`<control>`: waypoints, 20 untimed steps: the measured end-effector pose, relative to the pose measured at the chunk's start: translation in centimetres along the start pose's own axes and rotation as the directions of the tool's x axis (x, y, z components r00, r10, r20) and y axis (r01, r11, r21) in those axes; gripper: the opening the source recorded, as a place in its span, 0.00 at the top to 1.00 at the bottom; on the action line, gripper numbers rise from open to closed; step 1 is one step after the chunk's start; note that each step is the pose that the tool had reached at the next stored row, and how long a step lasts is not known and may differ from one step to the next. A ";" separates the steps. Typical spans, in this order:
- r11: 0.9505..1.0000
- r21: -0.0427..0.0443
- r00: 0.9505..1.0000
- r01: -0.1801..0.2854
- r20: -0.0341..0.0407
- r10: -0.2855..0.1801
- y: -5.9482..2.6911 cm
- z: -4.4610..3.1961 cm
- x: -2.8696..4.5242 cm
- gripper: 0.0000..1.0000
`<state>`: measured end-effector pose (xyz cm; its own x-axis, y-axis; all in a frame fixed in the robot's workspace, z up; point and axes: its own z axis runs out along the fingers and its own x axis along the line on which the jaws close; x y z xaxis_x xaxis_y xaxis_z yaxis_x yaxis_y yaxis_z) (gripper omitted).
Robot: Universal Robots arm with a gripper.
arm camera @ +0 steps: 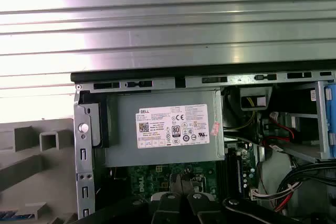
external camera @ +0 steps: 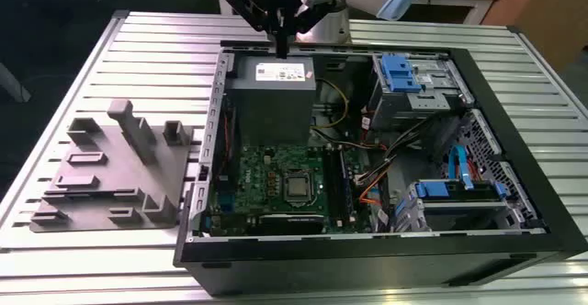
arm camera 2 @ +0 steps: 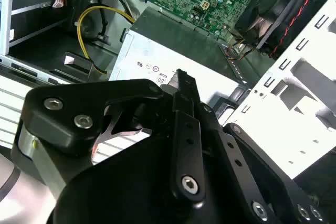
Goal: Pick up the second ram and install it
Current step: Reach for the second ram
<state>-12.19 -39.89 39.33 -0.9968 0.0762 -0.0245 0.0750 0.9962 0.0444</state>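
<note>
**Gripper shut over the power supply, ram not plainly told**

Black links and screw heads of the gripper [arm camera 2: 181,80] crowd the foreground of the second wrist view, and its two fingers [arm camera 2: 186,129] lie pressed together up to the tip. The first wrist view shows the same closed pair low in the picture. Whether anything thin is pinched between them I cannot tell.

In the exterior view the gripper hangs above the far edge of the open computer case [external camera: 368,257], just over the grey power supply [external camera: 271,105] with its white label. It is clear of the supply's top, not touching.

As for the second ram, I cannot pick it out with any certainty. Long dark strips stand in the memory slots [external camera: 337,181] on the green motherboard [external camera: 261,181], just beside the processor socket [external camera: 299,184] on the exterior view's right. One of them may be a stick (the picture does not settle it). Those slots lie well apart from the gripper, with the whole power supply between.

On the exterior view's left, the grey fixture [external camera: 101,181] with its upright blocks rests on the slatted counter [external camera: 156,43], beside the case and well away from the gripper.
</note>
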 end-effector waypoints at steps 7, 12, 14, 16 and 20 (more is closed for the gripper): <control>1.000 0.000 1.000 0.000 0.000 0.000 0.00 0.00 0.00 0.93; 1.000 0.000 1.000 0.000 0.000 0.000 0.00 0.00 0.00 0.93; 1.000 0.000 1.000 0.000 0.000 0.000 0.00 0.00 0.08 0.93; 1.000 0.000 1.000 0.000 0.000 0.000 -0.03 -0.01 0.37 0.93; 1.000 0.000 1.000 0.000 0.003 0.000 -0.09 -0.02 1.15 0.93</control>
<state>-13.35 -39.89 39.32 -0.9967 0.0762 -0.0272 0.0750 0.9962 0.0446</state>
